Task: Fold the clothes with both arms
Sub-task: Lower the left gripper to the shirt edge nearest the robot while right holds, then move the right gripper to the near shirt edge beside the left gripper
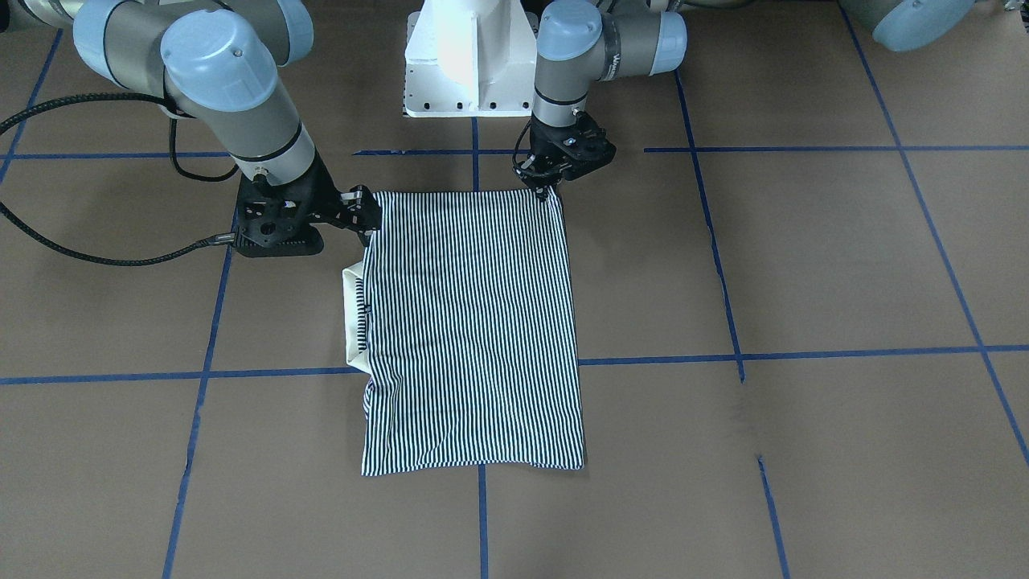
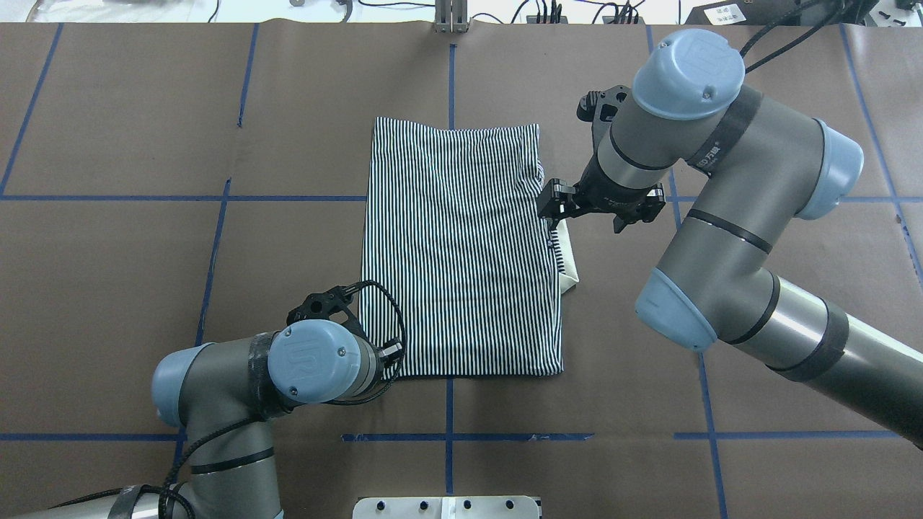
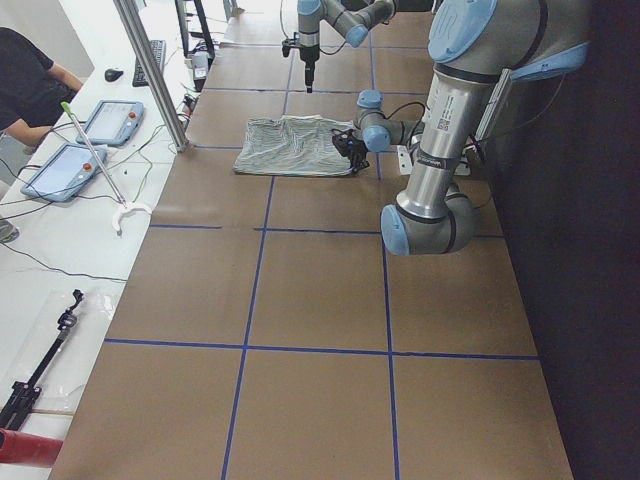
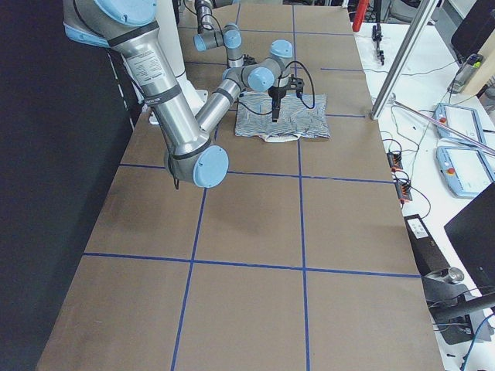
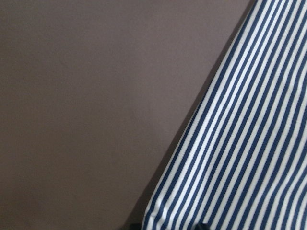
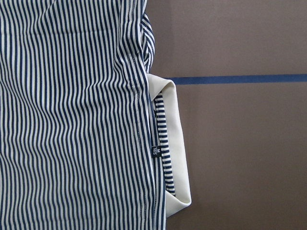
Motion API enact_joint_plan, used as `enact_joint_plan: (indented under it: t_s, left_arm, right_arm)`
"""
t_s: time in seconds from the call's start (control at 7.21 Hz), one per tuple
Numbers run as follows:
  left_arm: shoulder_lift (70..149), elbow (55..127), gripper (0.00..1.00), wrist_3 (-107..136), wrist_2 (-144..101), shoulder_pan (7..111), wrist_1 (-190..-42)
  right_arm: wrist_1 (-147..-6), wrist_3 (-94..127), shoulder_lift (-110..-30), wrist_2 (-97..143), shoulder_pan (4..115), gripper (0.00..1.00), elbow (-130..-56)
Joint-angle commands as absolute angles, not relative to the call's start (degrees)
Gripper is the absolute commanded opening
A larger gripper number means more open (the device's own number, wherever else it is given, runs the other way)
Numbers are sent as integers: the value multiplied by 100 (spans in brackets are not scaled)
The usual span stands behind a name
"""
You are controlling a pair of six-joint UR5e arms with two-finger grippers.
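Note:
The striped polo shirt lies flat in a folded rectangle, its cream collar sticking out at one long edge. My left gripper is down at the shirt's corner nearest the robot, fingers drawn together on that corner. The left wrist view shows only that shirt edge up close. My right gripper hovers above the collar side of the shirt, jaws apart, holding nothing. The right wrist view looks down on the collar and a size label.
Brown table paper with blue tape grid lines surrounds the shirt. The white pedestal base stands just behind it. In the side view there is a bench with tablets, off the table.

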State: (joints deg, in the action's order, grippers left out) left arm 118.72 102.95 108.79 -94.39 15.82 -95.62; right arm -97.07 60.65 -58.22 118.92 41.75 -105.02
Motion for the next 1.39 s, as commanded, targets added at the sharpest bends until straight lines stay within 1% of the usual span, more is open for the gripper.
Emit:
enact_joint_plan:
  t_s: [0.0,0.28,0.42,0.55,0.83,0.97,1.25]
  left_arm:
    - [11874,10318,0,10837,-9439,1573,-9562]
    - [11865,10432,0,10662,-9466,1582,-9562]
    - [11813,10641,0,10365,-9483,1617,-9554]
    - [11804,10678,0,10319,-9483,1626,-9562]
    - [11830,10749,0,10178,-9501,1626,-9571]
    - [11830,10749,0,10178,-9501,1626,-9571]
    - [11830,10758,0,10178,-9501,1617,-9580]
  right_arm:
    - [-9712,6073,-5818,11892,4175,100,-10538]
    - [-9660,6605,-5880,11874,4088,100,-10678]
    - [-9642,7453,-5845,11752,3826,100,-10748]
    - [-9607,8454,-5801,11412,3432,100,-10766]
    - [-9606,9714,-5845,10639,2606,100,-10994]
    - [-9606,10939,-5836,10087,2210,100,-10952]
    - [-9615,12132,-5809,9923,2066,100,-10864]
